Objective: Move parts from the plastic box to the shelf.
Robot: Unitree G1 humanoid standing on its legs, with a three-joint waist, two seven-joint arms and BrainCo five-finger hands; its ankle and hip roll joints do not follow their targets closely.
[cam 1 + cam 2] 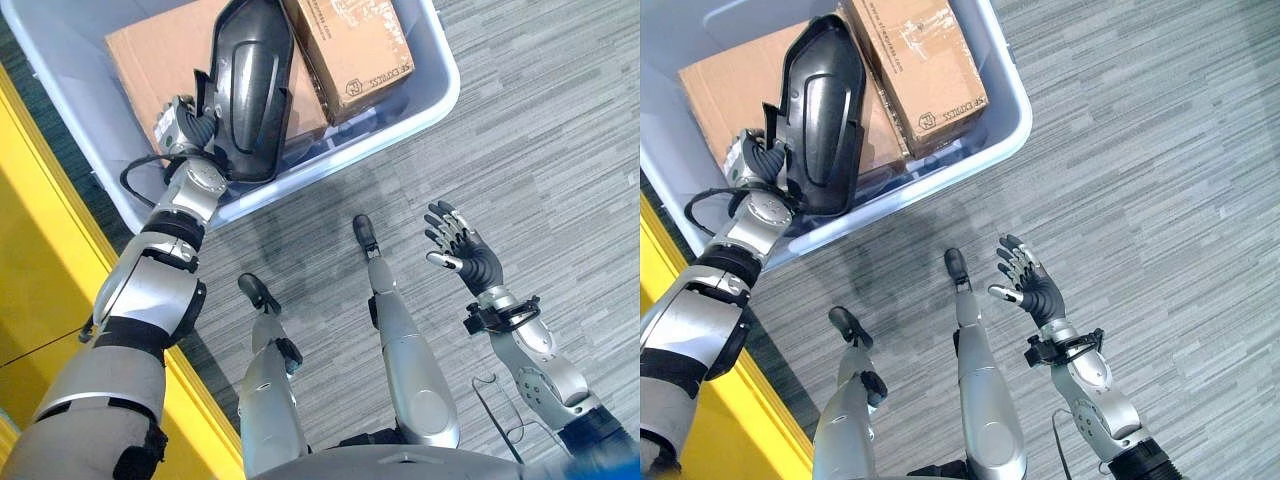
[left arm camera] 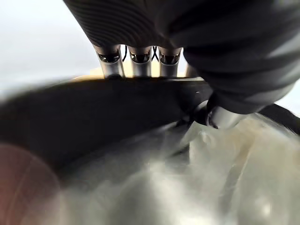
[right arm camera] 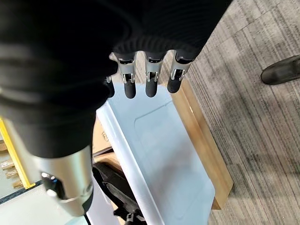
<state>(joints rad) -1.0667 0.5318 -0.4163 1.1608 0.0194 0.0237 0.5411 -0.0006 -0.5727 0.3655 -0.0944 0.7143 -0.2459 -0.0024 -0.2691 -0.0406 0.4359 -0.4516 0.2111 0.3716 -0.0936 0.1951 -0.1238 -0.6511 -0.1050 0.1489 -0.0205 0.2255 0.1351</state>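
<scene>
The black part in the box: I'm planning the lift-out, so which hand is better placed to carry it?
Left. The left hand is at the black part inside the plastic box, fingers hidden behind it. The right hand hangs open above the floor, well apart.

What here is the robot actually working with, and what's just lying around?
Part of the job:
- black plastic part, gripped by the left hand
- plastic box
- cardboard boxes inside it

Just there:
- right hand, open over the carpet
- yellow edge beside the box
</scene>
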